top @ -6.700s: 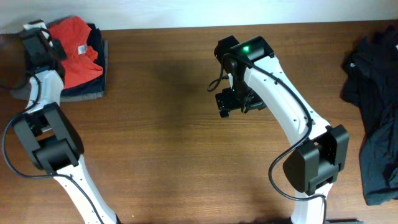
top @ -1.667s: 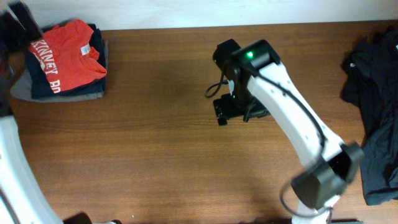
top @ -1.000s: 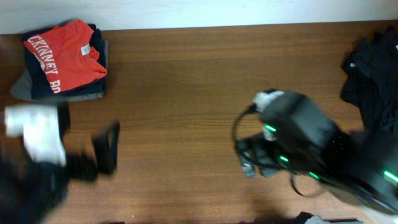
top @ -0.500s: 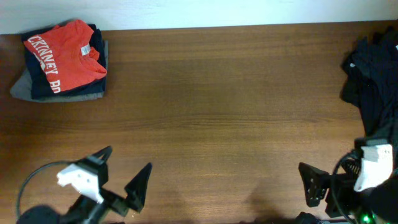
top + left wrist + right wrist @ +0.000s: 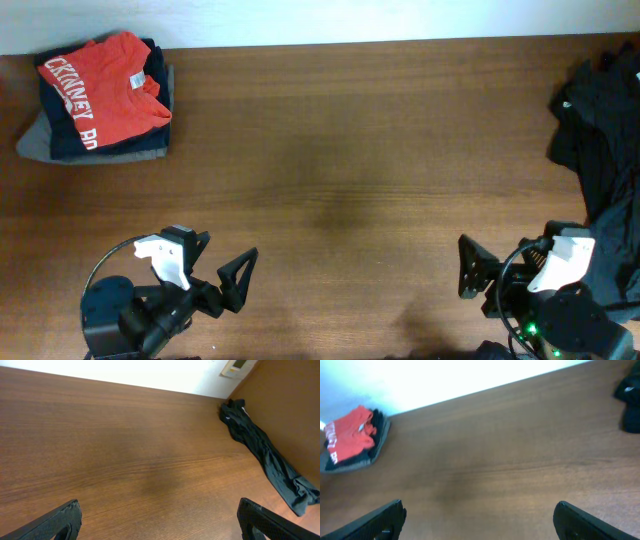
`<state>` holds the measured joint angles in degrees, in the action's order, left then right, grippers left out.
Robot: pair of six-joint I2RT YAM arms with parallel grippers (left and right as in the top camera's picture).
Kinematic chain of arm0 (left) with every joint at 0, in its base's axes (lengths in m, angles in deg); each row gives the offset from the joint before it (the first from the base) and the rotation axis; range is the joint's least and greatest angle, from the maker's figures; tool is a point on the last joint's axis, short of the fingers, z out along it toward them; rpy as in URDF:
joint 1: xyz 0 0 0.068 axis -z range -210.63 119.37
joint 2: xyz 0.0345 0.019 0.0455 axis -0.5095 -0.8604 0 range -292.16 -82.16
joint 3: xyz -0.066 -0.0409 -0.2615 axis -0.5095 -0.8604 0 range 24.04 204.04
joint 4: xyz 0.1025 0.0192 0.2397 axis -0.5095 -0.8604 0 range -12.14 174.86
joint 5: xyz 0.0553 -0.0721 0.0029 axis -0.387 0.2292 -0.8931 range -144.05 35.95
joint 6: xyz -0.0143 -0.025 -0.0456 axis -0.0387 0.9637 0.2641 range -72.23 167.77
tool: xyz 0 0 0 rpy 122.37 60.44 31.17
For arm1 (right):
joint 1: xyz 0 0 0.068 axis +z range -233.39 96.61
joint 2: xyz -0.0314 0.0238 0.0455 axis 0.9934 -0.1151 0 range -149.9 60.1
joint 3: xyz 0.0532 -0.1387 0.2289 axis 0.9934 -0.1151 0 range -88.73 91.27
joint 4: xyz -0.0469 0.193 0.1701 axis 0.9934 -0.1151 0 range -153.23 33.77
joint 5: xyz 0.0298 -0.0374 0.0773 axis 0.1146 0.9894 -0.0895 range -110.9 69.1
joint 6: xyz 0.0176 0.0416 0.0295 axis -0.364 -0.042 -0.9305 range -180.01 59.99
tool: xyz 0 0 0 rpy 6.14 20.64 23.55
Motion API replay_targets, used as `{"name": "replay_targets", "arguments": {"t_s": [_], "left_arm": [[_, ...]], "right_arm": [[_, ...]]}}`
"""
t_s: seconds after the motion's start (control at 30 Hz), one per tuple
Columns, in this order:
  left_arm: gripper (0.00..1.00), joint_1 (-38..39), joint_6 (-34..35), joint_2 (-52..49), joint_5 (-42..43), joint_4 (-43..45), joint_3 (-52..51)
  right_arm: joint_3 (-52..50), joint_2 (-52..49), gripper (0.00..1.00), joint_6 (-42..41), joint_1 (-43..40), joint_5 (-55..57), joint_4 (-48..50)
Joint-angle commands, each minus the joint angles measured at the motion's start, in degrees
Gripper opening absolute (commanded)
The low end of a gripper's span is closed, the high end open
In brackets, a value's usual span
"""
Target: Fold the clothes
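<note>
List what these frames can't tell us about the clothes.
- Black clothes, overhead: cut off by the right edge; garment count unclear.
- Navy garment and grey garment, overhead: mostly covered by the orange-red T-shirt; kinds unclear.
- T-shirt lettering, right wrist view: too small and blurred to read.
- Left fingers, left wrist view: cut off by the bottom edge.

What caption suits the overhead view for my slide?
Left gripper and right gripper open at the near edge; folded stack far left, black clothes right.
</note>
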<state>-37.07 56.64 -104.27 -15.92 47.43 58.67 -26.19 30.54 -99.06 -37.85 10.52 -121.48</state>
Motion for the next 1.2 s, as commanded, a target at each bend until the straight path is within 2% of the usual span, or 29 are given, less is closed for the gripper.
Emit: {"name": "replay_targets", "arguments": {"t_s": [0.0, 1.17], "left_arm": [[0.99, 0.2, 0.5, 0.4, -2.6, 0.5, -0.5], [0.99, 0.2, 0.5, 0.4, -2.8, 0.5, -0.5]], "right_arm": [[-0.3, -0.1, 0.99, -0.6, 0.3, 5.7, 0.3], [-0.3, -0.1, 0.99, -0.7, 0.0, 5.2, -1.4]]}}
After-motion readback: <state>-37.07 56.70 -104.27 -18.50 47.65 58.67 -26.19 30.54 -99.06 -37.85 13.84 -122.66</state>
